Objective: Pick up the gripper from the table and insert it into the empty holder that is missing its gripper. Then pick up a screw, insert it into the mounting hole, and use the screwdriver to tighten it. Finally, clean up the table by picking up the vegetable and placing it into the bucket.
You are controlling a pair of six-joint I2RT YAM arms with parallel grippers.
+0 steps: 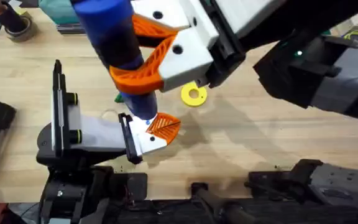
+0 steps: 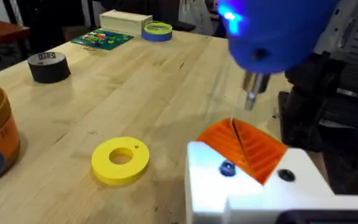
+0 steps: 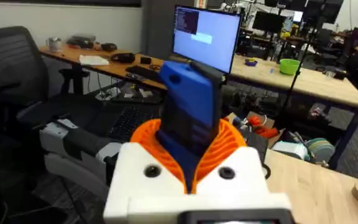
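The right tool (image 1: 151,62) is clamped on the screwdriver (image 1: 114,31), whose tip (image 2: 252,99) hangs just above the holder (image 2: 253,186). The gripper (image 2: 244,146) sits in that holder, and a screw (image 2: 227,168) stands in its face. The tip looks off to one side of the screw, so it may miss the head or skid onto the ribs. I cannot tell how the left tool stands; the vegetable (image 1: 120,98) lies on the surface (image 1: 241,143) just behind the screwdriver.

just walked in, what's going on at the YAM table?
The right gripper is clamped on the blue screwdriver, holding it upright with its tip just above the orange gripper wedge seated in the white holder. A screw sits in the holder's hole. A yellow ring lies nearby on the table.
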